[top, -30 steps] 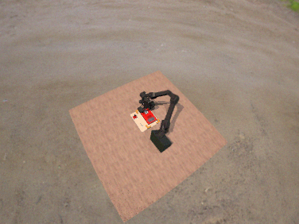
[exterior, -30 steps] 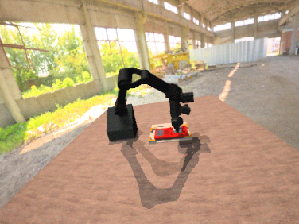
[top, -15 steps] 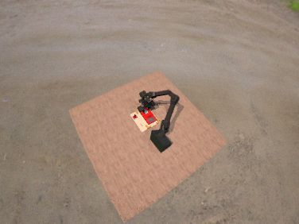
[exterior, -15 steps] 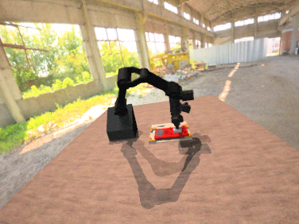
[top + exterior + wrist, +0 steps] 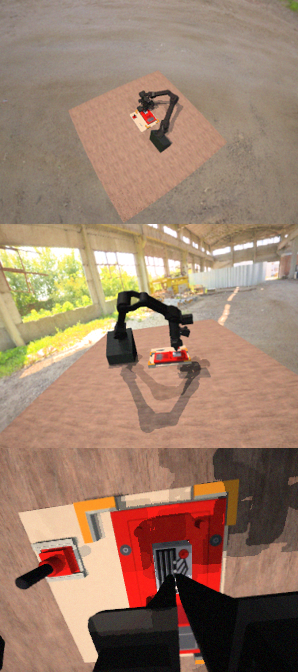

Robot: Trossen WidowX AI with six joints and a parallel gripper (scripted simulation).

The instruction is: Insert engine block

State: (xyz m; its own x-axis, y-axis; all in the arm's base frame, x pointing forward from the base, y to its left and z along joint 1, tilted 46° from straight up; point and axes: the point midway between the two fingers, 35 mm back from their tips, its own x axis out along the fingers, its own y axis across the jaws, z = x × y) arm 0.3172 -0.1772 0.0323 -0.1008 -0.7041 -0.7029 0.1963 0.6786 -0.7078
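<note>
The engine block (image 5: 172, 555) is grey, with dark slots on its left part and a red round spot on its right part in the wrist view. It sits in the opening of the red car body (image 5: 206, 565) (image 5: 169, 359) (image 5: 150, 115). The tiny views do not show how deep it sits, and I cannot make out the rib. My gripper (image 5: 174, 579) (image 5: 177, 348) is shut and empty, pointing down. Its tips cover the block's near edge in the wrist view; I cannot tell whether they touch it. The fingers hide part of the body's near half.
The car body lies on a cream board (image 5: 70, 610) (image 5: 139, 125) with orange corner pieces (image 5: 94, 504). A red piece with a black handle (image 5: 57, 565) (image 5: 134, 117) stands in a pale square frame on the board, left of the body in the wrist view.
</note>
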